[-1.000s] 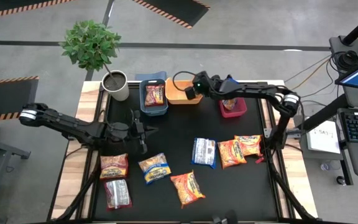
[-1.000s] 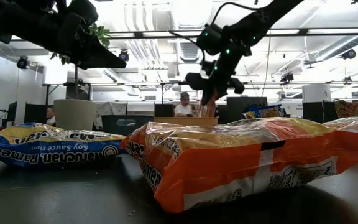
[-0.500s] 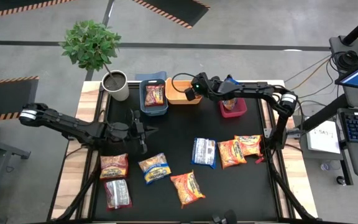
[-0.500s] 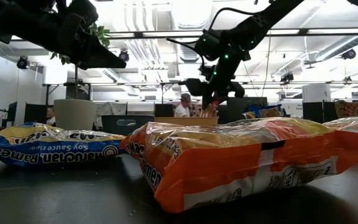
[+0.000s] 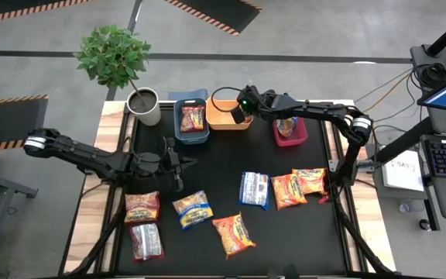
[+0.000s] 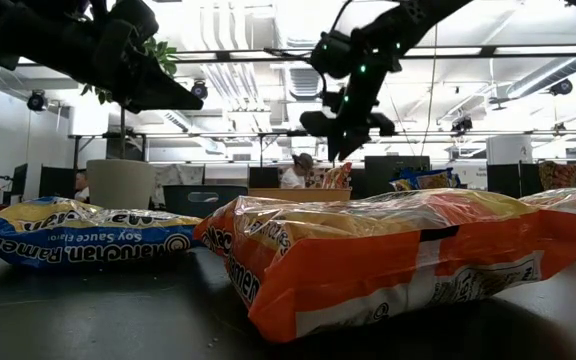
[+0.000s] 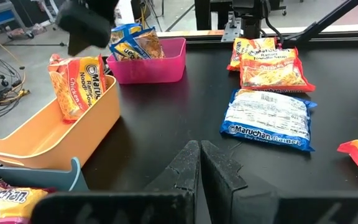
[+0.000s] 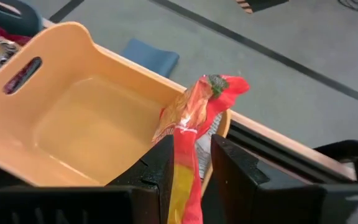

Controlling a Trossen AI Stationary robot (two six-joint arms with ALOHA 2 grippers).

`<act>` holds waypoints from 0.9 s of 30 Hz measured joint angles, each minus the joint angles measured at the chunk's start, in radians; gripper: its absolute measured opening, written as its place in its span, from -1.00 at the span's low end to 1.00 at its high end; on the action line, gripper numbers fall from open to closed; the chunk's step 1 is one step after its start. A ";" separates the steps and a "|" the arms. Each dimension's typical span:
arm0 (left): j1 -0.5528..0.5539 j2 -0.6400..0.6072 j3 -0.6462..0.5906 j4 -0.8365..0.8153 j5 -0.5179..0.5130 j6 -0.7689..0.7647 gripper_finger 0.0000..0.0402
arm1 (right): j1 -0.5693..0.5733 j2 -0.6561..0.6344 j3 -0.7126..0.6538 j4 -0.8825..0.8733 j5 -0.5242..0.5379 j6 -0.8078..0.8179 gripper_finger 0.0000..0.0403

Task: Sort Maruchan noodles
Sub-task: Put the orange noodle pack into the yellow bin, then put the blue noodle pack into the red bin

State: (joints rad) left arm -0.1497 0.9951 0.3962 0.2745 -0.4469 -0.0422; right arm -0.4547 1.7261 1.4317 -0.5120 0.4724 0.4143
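Black matting covers the table (image 5: pixel 223 167), and up at its far edge the right gripper (image 5: pixel 242 114) hangs over the orange bin (image 5: pixel 224 118), fingers open, an orange noodle packet (image 8: pixel 188 134) standing upright in it. Near the table's left side the left gripper (image 5: pixel 178 165) waits, fingers together, other packets (image 5: pixel 256 188) scattered on the mat.

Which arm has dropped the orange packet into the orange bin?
Right. Its claw is already open, the orange packet let go in the orange bin. The left claw is shut, empty, low over the mat farther away.
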 joint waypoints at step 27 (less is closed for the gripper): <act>-0.040 0.220 0.066 -0.008 0.543 -0.587 -1.00 | 0.302 -0.391 -0.506 0.406 -0.007 -0.371 -0.60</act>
State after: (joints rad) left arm -0.1894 1.2154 0.4622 0.2661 0.0963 -0.6289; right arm -0.1524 1.3356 0.9260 -0.1056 0.4658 0.0438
